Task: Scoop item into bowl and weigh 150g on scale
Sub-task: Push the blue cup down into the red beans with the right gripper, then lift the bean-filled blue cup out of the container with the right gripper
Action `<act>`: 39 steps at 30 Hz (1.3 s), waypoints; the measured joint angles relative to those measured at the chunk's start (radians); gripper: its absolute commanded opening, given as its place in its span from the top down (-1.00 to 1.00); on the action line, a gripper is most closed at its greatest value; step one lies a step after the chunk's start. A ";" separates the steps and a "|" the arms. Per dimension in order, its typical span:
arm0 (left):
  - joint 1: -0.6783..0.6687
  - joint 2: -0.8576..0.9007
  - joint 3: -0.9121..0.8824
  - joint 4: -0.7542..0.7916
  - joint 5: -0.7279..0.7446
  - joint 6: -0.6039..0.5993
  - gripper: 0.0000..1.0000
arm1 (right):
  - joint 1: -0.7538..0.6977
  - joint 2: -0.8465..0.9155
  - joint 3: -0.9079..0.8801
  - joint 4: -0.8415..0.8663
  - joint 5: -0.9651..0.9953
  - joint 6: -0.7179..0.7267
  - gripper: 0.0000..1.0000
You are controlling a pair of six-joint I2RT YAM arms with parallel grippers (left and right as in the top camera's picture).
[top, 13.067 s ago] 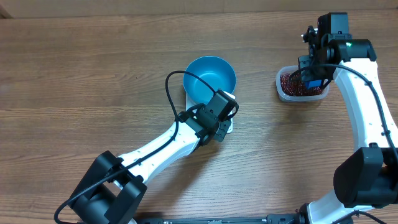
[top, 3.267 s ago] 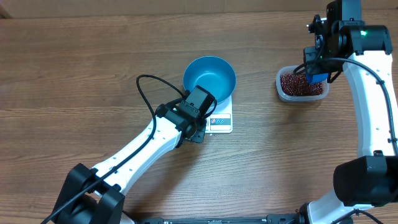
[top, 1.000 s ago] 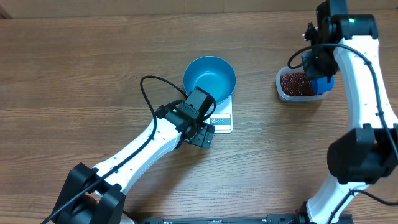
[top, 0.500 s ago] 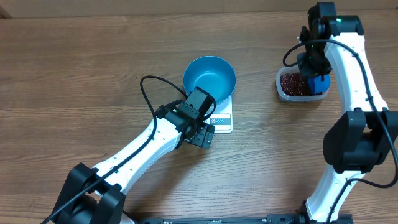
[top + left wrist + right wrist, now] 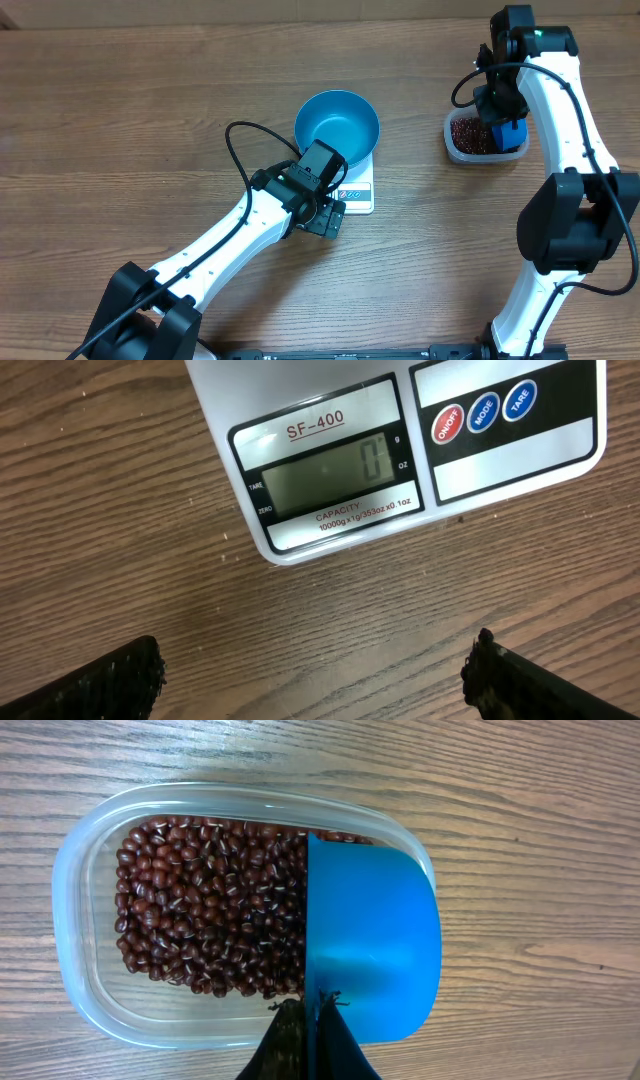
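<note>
The blue bowl (image 5: 337,126) stands empty on the white scale (image 5: 357,192), whose display (image 5: 325,473) shows zero. My left gripper (image 5: 325,216) is open just in front of the scale, its fingertips (image 5: 110,678) wide apart over bare wood. At the right, dark red-brown beans (image 5: 205,910) fill a clear tub (image 5: 480,137). My right gripper (image 5: 314,1015) is shut on the thin handle of a blue scoop (image 5: 370,950). The scoop stands on edge in the tub's right end, against the beans.
The clear tub's rim (image 5: 75,860) sits close to the table's right side. Brown wooden tabletop (image 5: 150,120) stretches to the left and front. A black cable (image 5: 240,150) loops above the left arm.
My right arm has lowered the scoop into the tub's right end. The left arm has shifted a little; the bowl has stayed still.
</note>
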 measured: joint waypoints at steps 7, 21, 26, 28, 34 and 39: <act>0.000 0.000 0.000 -0.001 0.000 0.000 -0.99 | 0.006 -0.003 -0.033 0.046 -0.004 0.000 0.93; 0.000 0.000 0.000 -0.003 0.000 0.000 -0.99 | 0.019 -0.034 -0.169 0.163 -0.114 0.064 0.93; 0.000 0.000 0.000 -0.003 0.000 0.000 -0.99 | -0.011 -0.034 -0.178 0.179 -0.215 0.088 0.93; 0.000 0.000 0.000 -0.003 0.000 0.000 -0.99 | -0.032 -0.034 -0.178 0.182 -0.263 0.101 0.93; 0.000 0.000 0.000 -0.003 0.000 0.000 -0.99 | -0.090 -0.035 -0.178 0.183 -0.386 0.111 0.93; 0.000 0.000 0.000 -0.003 0.000 0.000 -0.99 | -0.168 -0.034 -0.179 0.184 -0.546 0.117 0.93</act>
